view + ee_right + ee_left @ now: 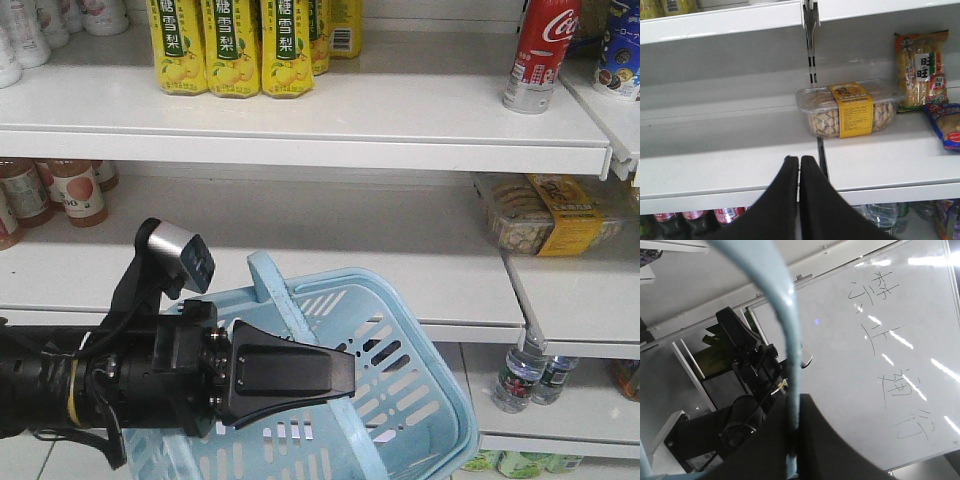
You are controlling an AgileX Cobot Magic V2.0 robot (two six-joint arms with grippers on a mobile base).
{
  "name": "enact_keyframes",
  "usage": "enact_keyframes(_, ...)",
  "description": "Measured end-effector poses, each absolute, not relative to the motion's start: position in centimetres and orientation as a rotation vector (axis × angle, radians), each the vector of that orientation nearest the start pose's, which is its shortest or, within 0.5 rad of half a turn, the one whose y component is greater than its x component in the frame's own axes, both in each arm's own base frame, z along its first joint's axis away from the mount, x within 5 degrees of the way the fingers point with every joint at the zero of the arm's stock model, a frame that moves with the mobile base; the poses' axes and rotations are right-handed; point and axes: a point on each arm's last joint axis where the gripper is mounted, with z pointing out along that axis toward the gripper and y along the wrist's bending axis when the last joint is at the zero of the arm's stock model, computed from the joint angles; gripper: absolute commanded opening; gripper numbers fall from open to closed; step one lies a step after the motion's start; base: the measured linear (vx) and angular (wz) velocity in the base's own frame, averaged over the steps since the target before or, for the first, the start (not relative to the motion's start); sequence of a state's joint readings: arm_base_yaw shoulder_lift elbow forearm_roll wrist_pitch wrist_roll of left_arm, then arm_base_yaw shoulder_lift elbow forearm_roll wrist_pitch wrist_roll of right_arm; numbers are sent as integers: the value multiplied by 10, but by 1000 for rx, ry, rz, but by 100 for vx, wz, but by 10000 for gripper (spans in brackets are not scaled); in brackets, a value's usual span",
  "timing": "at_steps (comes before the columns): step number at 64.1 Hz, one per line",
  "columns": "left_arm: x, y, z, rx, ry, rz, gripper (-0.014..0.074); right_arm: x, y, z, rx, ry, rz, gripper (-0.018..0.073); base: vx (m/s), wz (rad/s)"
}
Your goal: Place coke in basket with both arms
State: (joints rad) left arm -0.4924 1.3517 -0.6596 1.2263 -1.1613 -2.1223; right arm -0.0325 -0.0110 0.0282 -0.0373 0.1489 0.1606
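Shelving (400,130) is filling the whole front view, running behind and above the basket (400,390). Basket is hanging tilted at lower centre, open mouth facing up and toward the camera, nothing showing inside it.

Left arm (60,385) is coming in from the basket's left side. Left gripper (340,378) is sitting over the basket's near rim, and the left wrist view is showing the jaws pinched down on the basket handle (790,340), so it is carrying the load.

Cookie box (850,107) is sitting on the middle board, above and right of the basket. Right gripper (799,165) is pointing at that box with jaws pressed together and nothing between them. It isn't showing in the front view, so I can't place it against the basket.

Coke (540,55) is standing upright on the top board, well above and to the right of the basket, well apart from both grippers.

My read: we're sitting in the pre-grasp step, with the basket presented and the coke not yet picked. The next move is asking the right arm to rise to the top board, open its jaws, close around the coke's body, then bring it down-left over the basket mouth. Left should be holding the handle steady. The tilt is making the drop target narrower.
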Motion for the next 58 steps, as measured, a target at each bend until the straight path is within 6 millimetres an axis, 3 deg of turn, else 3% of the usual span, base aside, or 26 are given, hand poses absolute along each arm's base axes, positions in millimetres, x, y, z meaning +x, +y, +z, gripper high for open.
enact_keyframes(58, 175, -183, 285, 301, 2000, -2046, -6, 56, -2, 191, 133, 1645, 65, -5, 5, -3)
